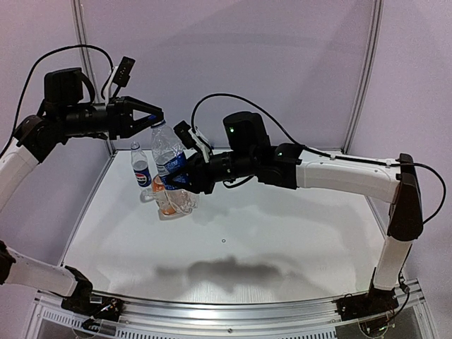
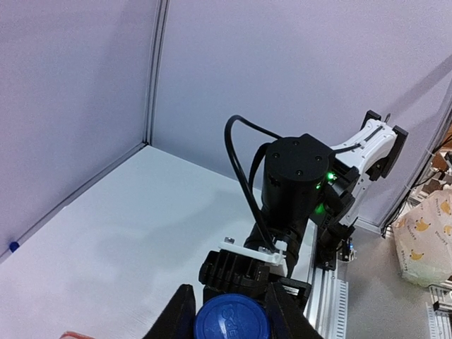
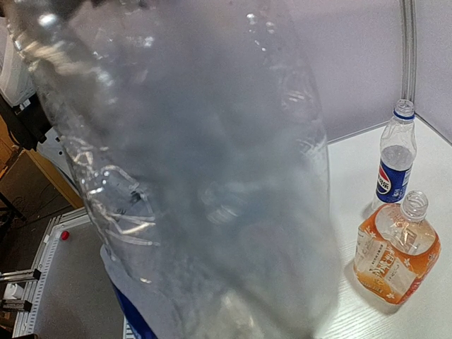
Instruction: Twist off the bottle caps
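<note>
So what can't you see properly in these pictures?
- Right wrist view: the fingers of the right gripper, hidden behind the big clear crinkly plastic bottle filling the frame.
- Left wrist view: that bottle's body below its round blue plastic cap, cut off by the bottom edge.
- Same view: tiny blue speck far left, too small to name.

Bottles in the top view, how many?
3. A clear blue-labelled bottle gripped in the right claw, a slim Pepsi bottle standing left of it, a squat orange-labelled bottle beside the Pepsi one. None seems fully hidden.

high rear overview, two wrist close-ups
</note>
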Controlling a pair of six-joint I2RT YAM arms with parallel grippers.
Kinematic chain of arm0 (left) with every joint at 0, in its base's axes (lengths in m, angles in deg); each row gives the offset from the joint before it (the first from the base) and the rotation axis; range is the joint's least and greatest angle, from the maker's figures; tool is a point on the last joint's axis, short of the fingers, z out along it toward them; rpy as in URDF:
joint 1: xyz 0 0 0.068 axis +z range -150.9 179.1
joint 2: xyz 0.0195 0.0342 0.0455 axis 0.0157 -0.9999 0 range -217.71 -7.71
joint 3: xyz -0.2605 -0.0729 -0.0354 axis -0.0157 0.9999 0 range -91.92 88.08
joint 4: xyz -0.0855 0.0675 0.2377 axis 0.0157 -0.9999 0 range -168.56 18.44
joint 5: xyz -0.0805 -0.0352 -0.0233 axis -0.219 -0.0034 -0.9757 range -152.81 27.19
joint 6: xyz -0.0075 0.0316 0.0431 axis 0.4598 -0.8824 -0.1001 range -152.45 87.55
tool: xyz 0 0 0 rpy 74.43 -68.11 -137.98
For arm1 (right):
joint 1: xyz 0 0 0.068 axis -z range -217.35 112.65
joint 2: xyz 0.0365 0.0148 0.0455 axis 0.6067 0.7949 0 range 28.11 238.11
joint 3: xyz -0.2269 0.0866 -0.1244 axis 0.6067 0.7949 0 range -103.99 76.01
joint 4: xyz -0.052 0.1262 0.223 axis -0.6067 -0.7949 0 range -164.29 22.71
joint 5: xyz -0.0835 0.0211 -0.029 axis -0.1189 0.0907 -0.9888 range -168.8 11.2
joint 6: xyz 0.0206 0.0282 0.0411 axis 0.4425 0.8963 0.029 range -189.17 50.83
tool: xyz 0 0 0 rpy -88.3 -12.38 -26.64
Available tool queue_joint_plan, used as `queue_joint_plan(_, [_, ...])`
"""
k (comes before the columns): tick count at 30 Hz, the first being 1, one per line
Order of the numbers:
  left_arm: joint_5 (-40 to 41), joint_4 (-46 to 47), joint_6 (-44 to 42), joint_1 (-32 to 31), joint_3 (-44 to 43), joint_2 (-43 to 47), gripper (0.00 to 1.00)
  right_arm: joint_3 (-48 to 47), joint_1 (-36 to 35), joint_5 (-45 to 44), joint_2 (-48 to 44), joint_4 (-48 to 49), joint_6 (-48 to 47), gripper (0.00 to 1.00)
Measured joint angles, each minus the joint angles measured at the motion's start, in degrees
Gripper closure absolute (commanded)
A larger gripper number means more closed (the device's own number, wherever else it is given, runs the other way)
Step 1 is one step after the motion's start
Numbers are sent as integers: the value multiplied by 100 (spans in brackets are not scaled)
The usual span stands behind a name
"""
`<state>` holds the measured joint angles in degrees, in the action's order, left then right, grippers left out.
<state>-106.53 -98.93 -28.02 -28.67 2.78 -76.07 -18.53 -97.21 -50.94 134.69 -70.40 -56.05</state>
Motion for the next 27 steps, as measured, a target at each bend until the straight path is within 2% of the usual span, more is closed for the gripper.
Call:
queue_joint_plan(3, [55, 0, -26, -4, 0, -2, 78, 2, 0, -20, -7, -9, 4, 70])
queue_joint_plan(6, [68, 0, -22, -13, 0, -17, 79, 11, 0, -120, -22, -42, 0, 69])
queue_joint_plan(11, [385, -20, -20, -31, -17, -70, 84, -157, -2, -796, -20, -376, -92, 69])
queue_joint_plan(16, [1346, -181, 122, -181, -404, -260, 82, -861, -4, -1814, 221, -970, -378, 69])
queue_joint_plan(20, [2564, -330, 586, -398, -839, -494, 85, -1707, -4, -2684, 553, -1451, -549, 69])
queue_joint_plan(25, [3657, -719, 1307, -601, -1338, -796, 88, -2295, -15, -3274, 940, -1746, -673, 69])
queue_joint_plan(27, [3866, -841, 1528, -645, -1408, -870, 88, -2330, -15, -3418, 981, -1821, -699, 69])
